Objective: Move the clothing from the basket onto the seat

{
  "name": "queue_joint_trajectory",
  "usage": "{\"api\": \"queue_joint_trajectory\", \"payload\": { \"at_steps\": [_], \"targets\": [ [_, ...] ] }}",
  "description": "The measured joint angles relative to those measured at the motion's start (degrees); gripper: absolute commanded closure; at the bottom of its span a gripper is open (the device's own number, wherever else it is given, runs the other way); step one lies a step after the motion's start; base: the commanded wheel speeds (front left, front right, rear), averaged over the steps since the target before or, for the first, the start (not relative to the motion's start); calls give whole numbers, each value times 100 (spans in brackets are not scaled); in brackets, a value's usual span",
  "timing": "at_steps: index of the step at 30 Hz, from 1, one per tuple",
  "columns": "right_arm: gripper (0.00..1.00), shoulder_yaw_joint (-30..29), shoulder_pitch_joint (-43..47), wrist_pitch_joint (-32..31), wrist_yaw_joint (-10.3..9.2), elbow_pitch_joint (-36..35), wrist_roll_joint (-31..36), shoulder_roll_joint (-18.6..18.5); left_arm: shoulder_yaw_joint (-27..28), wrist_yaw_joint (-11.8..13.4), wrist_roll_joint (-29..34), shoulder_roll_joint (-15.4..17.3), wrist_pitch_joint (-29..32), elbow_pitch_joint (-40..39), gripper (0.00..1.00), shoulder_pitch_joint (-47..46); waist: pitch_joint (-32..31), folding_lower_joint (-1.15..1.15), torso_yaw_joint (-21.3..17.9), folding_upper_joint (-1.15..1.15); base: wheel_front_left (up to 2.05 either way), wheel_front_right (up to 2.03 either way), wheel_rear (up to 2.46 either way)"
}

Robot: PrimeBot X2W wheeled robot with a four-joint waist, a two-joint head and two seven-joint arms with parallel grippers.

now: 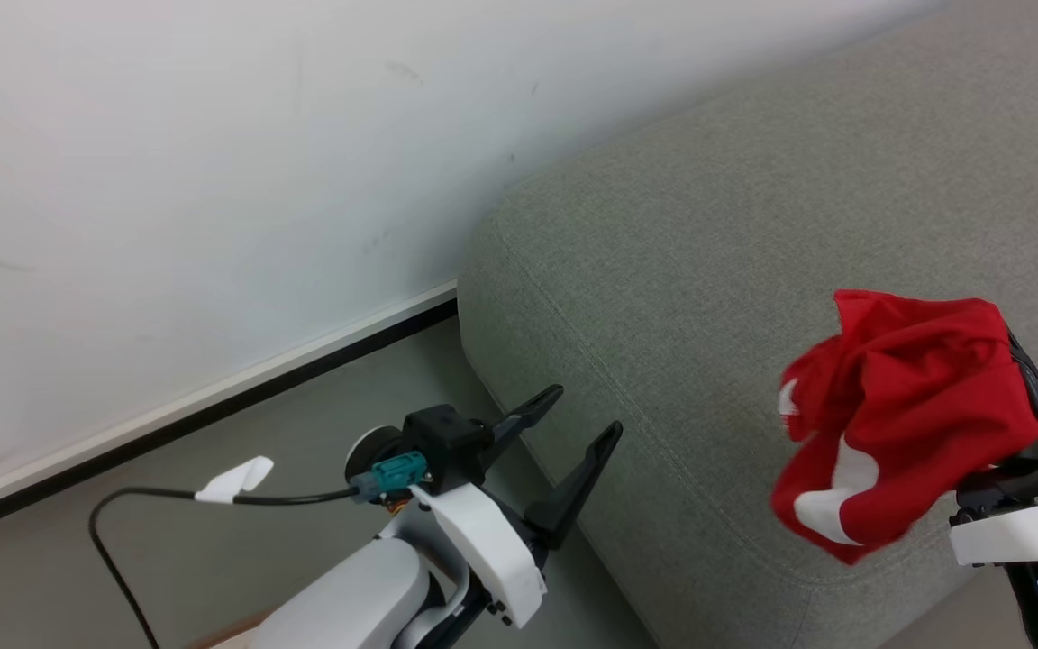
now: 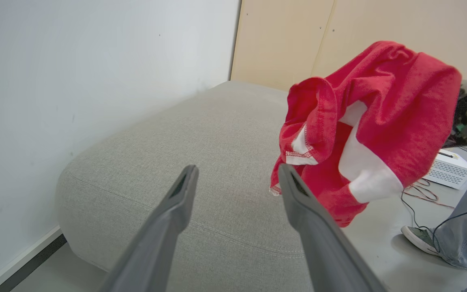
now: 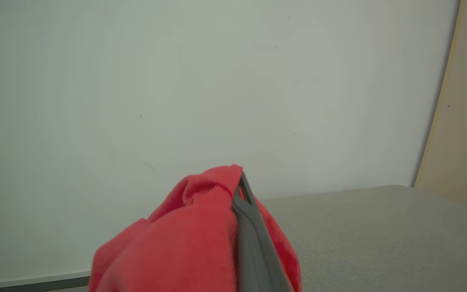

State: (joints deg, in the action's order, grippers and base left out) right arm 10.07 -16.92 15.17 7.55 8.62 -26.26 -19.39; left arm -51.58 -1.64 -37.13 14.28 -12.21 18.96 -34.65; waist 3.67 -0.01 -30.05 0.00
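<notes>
Red clothing [image 1: 897, 406] hangs over the front edge of the seat [image 1: 708, 234] at four o'clock in the head view, pinched in the closed right gripper [image 3: 239, 184]. The left gripper [image 1: 587, 410], spread wide and empty, sits at six o'clock. Releasing farther toward twelve should stop the bundle sliding off.

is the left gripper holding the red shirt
No, the left gripper stands open and empty beside the sofa, while the red shirt hangs from the shut right gripper.
</notes>
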Motion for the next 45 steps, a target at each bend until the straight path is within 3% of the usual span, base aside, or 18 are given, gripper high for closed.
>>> {"api": "queue_joint_trajectory", "payload": {
  "at_steps": [4,14,18,31,35,45],
  "targets": [
    [100,-145,137,0,0,-140,-105,172,-25,-13,14,59,-22,-4,0,-28,131,0,-61,0,0,0,0],
    [100,-105,-81,-1,0,-56,-178,192,-52,1,57,147,-38,-33,0,-80,412,0,-67,0,0,0,0],
    [100,-93,-508,0,0,-1,-757,261,-79,1,100,174,78,-126,0,-232,633,0,20,0,0,0,0],
    [100,-391,-2489,0,0,1127,-1575,-304,-66,51,434,544,635,-670,0,-1070,1971,2,625,0,0,0,0],
    [100,-511,-3025,0,0,1601,-1709,-628,-85,43,541,556,723,-857,0,-1343,2423,2,859,0,0,0,0],
    [100,-81,-3862,0,0,3047,-1846,-1170,-136,51,762,590,867,-1037,0,-1727,3377,3,1397,0,0,0,0]
  ]
}}
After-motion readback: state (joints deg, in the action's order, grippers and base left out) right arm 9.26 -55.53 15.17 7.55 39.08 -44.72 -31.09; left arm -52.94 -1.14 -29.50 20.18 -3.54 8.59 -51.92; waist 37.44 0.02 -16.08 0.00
